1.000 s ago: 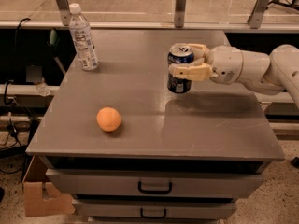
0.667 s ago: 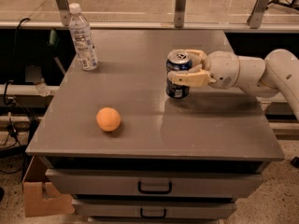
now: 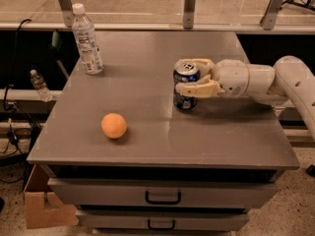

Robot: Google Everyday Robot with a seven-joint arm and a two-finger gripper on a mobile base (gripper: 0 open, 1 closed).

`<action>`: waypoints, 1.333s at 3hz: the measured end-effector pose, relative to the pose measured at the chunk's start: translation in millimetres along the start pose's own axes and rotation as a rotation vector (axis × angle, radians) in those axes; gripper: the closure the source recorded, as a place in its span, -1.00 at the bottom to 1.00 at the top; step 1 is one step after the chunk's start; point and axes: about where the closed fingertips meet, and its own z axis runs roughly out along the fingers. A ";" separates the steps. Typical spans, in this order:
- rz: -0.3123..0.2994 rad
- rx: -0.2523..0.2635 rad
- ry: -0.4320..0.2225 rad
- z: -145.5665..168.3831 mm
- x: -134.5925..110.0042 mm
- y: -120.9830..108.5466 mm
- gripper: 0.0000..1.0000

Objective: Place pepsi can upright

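The pepsi can [image 3: 185,101], dark blue with a silver top, stands upright on the grey table [image 3: 147,136], right of centre. My gripper [image 3: 189,76] reaches in from the right, its cream fingers [image 3: 198,89] wrapped around the can's upper part. The can's base rests on the tabletop.
An orange [image 3: 114,125] lies on the table's front left. A clear water bottle [image 3: 86,39] with a white cap stands at the back left corner. Drawers [image 3: 162,196] sit below the tabletop. A metal rail with posts [image 3: 189,6] runs behind the table. A cardboard box [image 3: 42,208] sits on the floor at left.
The gripper has lowered the can a little, down onto the tabletop. The orange and the bottle have not moved.
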 end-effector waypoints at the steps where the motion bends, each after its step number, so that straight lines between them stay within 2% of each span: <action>1: -0.008 -0.011 0.002 -1.2 2.4 2.5 -0.74; 2: -0.016 -0.005 0.019 -9.0 3.1 2.7 -1.00; 3: -0.043 0.022 0.074 -31.3 -1.3 -5.7 -1.00; 4: -0.105 0.093 0.198 -78.8 -21.4 -20.6 -1.00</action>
